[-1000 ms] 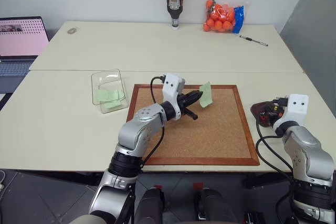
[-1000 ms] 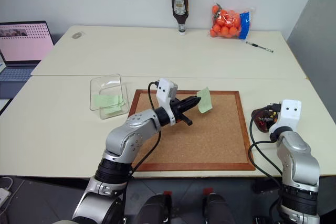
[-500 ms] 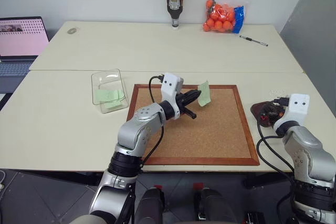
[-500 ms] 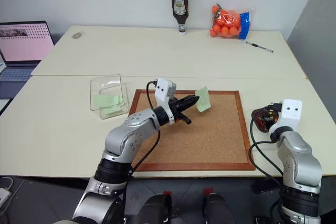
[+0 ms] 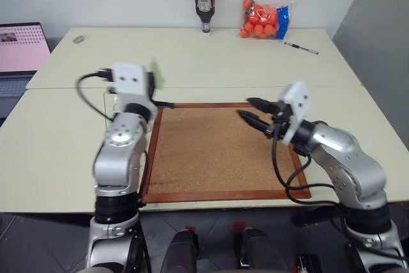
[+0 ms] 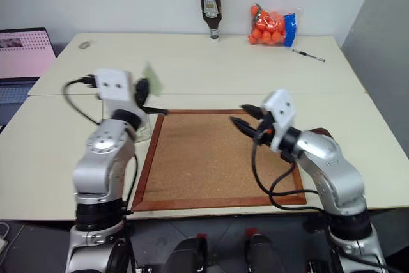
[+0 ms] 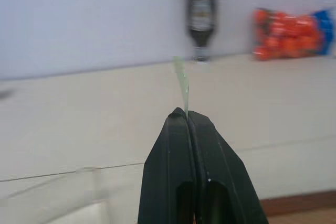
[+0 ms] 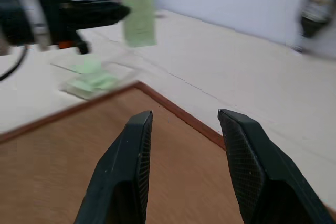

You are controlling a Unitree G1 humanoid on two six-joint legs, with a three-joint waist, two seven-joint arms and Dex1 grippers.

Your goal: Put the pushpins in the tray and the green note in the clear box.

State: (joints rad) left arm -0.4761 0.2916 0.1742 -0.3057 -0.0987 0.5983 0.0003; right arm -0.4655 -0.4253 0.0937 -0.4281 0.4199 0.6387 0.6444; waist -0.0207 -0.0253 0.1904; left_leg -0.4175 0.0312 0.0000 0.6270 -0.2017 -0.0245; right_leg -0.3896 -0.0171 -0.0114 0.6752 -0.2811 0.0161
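Layout from where I'm driving

Corkboard sits near-center on the table; the clear box is just beside its far-left corner with slips in it. Left gripper holds the green note up above that box. Right gripper hangs over the board's far-right part. Bottle, bag and pen along the far edge, laptop far left.

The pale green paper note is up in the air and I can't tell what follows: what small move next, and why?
Probably lower the left gripper over the clear plastic box, then open. It is shut on the pale green paper note, held above the table, and that box already holds green slips.
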